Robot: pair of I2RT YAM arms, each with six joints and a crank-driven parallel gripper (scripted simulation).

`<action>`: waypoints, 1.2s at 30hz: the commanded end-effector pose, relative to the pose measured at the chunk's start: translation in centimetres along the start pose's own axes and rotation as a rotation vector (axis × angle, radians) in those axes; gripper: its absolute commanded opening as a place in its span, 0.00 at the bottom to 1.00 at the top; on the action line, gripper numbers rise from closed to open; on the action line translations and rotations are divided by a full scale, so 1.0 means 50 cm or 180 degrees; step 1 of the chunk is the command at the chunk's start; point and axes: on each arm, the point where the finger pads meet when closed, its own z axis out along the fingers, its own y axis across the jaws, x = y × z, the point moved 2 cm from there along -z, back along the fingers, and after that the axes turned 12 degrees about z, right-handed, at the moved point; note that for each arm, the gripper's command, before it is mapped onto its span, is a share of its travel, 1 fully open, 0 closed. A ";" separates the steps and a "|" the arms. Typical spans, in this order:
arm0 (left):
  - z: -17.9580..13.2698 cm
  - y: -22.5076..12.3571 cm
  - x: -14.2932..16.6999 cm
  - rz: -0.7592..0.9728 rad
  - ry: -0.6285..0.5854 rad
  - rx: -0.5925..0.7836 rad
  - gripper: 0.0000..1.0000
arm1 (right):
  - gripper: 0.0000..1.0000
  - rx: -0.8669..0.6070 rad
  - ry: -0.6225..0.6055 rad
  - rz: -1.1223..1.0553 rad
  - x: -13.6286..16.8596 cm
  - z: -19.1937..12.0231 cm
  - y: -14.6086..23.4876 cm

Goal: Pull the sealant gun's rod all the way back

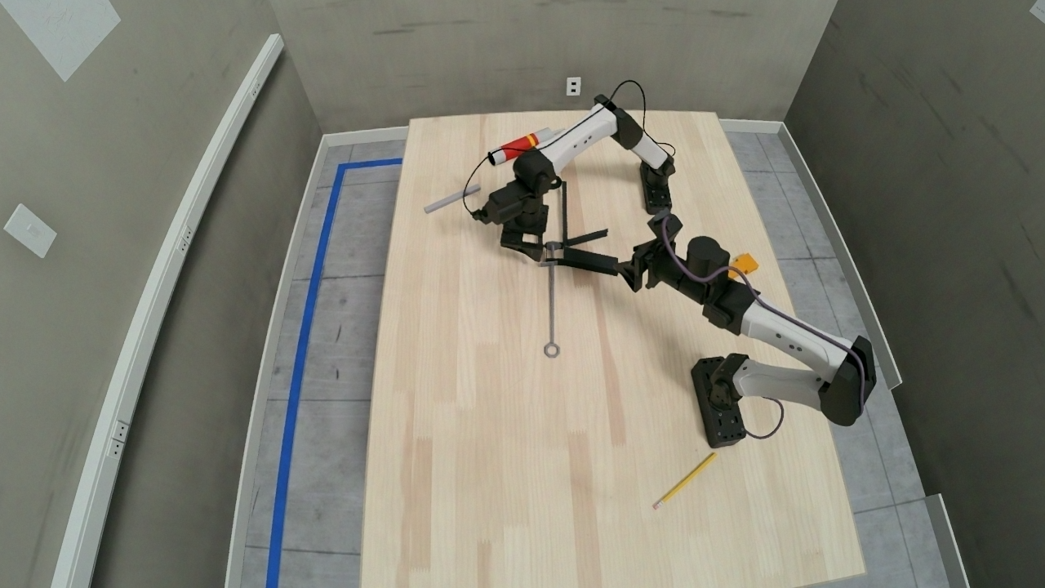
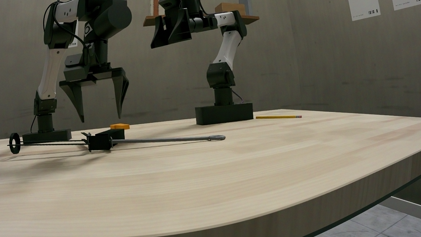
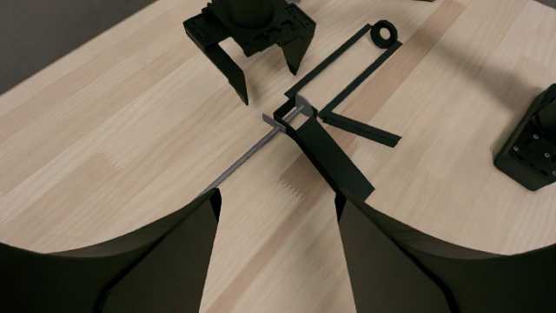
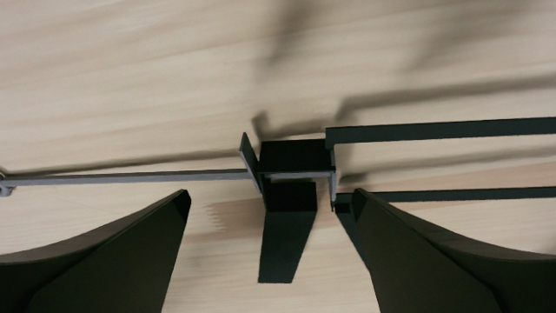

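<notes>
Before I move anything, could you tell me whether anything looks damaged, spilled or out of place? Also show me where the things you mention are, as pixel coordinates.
Nothing looks spilled or damaged. The sealant gun (image 1: 590,261) (image 2: 98,143) (image 3: 334,158) (image 4: 295,156) lies on its side, its rod (image 1: 551,307) (image 2: 161,139) (image 3: 245,157) (image 4: 130,177) looking straight. Only the thumb plate (image 1: 548,265) (image 2: 111,143) (image 3: 272,122) (image 4: 248,154) leans askew behind the handle, perhaps simply its resting angle.
</notes>
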 end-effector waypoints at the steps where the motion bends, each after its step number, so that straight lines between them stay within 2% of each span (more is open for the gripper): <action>1: 0.003 0.002 -0.012 -0.0015 -0.0117 -0.0039 0.70 | 1.00 -0.0407 -0.0459 -0.0292 -0.017 -0.036 0.012; 7: 0.003 0.002 -0.012 -0.0015 -0.0117 -0.0039 0.70 | 1.00 -0.0535 -0.0636 -0.0507 -0.008 -0.039 -0.003; 22: 0.003 0.002 -0.012 -0.0015 -0.0117 -0.0039 0.70 | 1.00 -0.1242 -0.1495 -0.1519 0.045 -0.055 -0.089; 24: 0.003 0.002 -0.012 -0.0015 -0.0117 -0.0039 0.70 | 1.00 -0.1242 -0.1495 -0.1519 0.045 -0.055 -0.089; 29: 0.003 0.002 -0.012 -0.0015 -0.0117 -0.0039 0.70 | 1.00 -0.1553 -0.1914 -0.1897 0.054 -0.061 -0.117; 36: 0.003 0.002 -0.012 -0.0015 -0.0117 -0.0039 0.70 | 1.00 -0.1687 -0.2098 -0.2112 0.070 -0.054 -0.149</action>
